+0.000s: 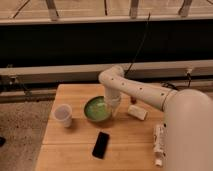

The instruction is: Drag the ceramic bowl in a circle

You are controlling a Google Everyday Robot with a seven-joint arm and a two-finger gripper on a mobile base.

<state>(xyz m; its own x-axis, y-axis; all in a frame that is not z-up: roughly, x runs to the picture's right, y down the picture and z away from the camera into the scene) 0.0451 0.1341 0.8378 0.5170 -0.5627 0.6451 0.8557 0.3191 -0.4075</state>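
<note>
1 arm [131,88]: elbow raised, forearm dropping straight down. 1 gripper [113,104]: at the right rim of the ceramic bowl [95,110], grip state cannot be told. Bowl immediately left of it, plastic cup [63,115] farther left, black phone [101,144] below-left, white block [137,112] just right.

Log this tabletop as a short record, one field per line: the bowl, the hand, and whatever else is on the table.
surface: wooden table
ceramic bowl: green, upright, near the table's middle
hand: lowered at the bowl's right rim; exact contact cannot be told
cup: pale, upright, left of the bowl and apart from it
phone: dark, lying flat, nearer the camera than the bowl
white block: right of the bowl, apart from it
</note>
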